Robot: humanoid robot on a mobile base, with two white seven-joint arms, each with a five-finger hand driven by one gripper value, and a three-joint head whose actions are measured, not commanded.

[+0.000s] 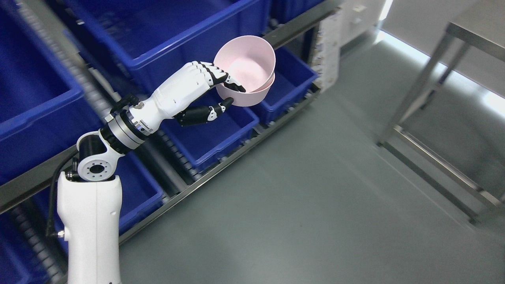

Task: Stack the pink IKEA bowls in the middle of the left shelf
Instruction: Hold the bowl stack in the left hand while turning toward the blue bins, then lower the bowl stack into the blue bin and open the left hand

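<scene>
My left hand (229, 92) is shut on two nested pink bowls (246, 69). Its fingers (215, 75) curl over the near rim and the thumb (219, 108) presses under the bottom bowl. The bowls are held in the air, tilted, mouth up and toward me, in front of the blue bins of the shelf rack. The white left arm (90, 213) rises from the lower left. The right arm does not show.
Large blue bins (158, 31) fill the upper shelf level and smaller blue bins (221, 134) the lower level of the rack on the left. A metal table frame (430, 79) stands at the right. Grey floor (296, 197) lies between them.
</scene>
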